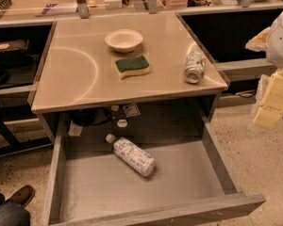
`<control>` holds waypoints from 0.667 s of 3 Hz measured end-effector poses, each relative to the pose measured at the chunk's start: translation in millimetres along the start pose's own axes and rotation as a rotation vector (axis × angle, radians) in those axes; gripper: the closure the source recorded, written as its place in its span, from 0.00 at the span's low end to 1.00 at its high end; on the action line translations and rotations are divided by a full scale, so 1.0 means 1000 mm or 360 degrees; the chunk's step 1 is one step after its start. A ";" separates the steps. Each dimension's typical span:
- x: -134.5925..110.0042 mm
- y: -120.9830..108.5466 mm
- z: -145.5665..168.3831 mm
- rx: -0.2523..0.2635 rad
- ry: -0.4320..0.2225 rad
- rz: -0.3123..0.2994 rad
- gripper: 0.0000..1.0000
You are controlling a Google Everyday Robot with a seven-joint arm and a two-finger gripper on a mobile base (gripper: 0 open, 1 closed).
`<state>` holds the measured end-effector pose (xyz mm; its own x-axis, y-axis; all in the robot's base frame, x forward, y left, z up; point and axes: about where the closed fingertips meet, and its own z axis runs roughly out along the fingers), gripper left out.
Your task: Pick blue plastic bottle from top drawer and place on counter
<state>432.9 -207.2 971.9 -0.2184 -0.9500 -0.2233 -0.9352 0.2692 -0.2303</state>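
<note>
Gripper (272, 98): at the right edge of the view, pale yellow blocks below a white arm part; it hangs over the floor (264, 168), beside the counter's right side, touching neither counter nor drawer; well apart from the bottle; whether it is wide or narrow, I cannot tell
Bottle (132, 155): lying on its side on the drawer floor, left of centre and toward the back; white cap points back-left, base points front-right; the label with bluish print faces up
Drawer (179, 214): grey, pulled out toward the camera below the counter; low side walls, flat front panel along the bottom of the view; small pale tags and a dark shape sit in the shadow at its back, too dim to name
Counter (75, 79): beige top with faint curved arcs; it bears a bowl, a sponge and a can
Bowl (123, 40): pale, upright, at the back centre
Sponge (132, 66): green over yellow; just in front of the bowl, not touching it
Can (195, 67): silver, on its side near the right edge
Shoe (21, 195): brown, bottom left, on the floor beside the drawer's left wall
</note>
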 end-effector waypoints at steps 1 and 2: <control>-0.028 0.029 0.014 -0.0091 -0.0035 0.0005 0.00; -0.065 0.060 0.035 -0.0190 -0.0053 -0.0047 0.00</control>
<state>400.4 -123.8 939.5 -0.1828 -0.9508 -0.2500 -0.9680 0.2185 -0.1235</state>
